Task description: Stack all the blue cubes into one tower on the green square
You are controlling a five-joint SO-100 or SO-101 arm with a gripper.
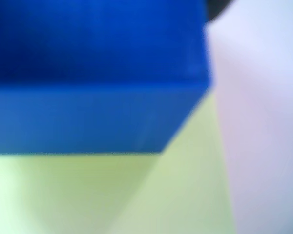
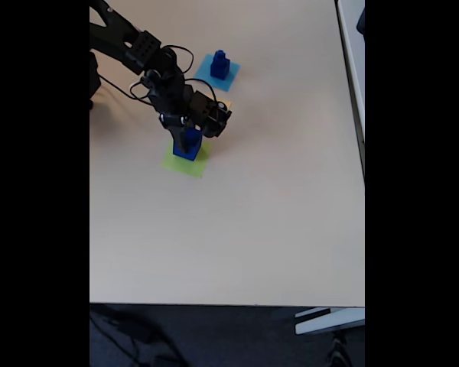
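Cube [image 2: 187, 145] first: a dark blue block sits right at my jaws [image 2: 187, 144], resting on the green square [image 2: 185, 162], which is where the tower has to stand. In the wrist view its blue face [image 1: 93, 78] fills the upper left and the lime paper [image 1: 136, 195] spreads beneath it, so I judge it is down on the square, not hanging. Whether my jaws are clenched on it or already let go, I cannot tell; the fixed view is too small and my own arm hides the fingertips. Well beyond my jaws, up and to the right in the fixed view, more blue cubes [image 2: 219, 66] stand stacked on a light blue square [image 2: 216, 71], waiting to be fetched. All this lies on a pale beige table [image 2: 275, 214], with dark floor past its near edge.
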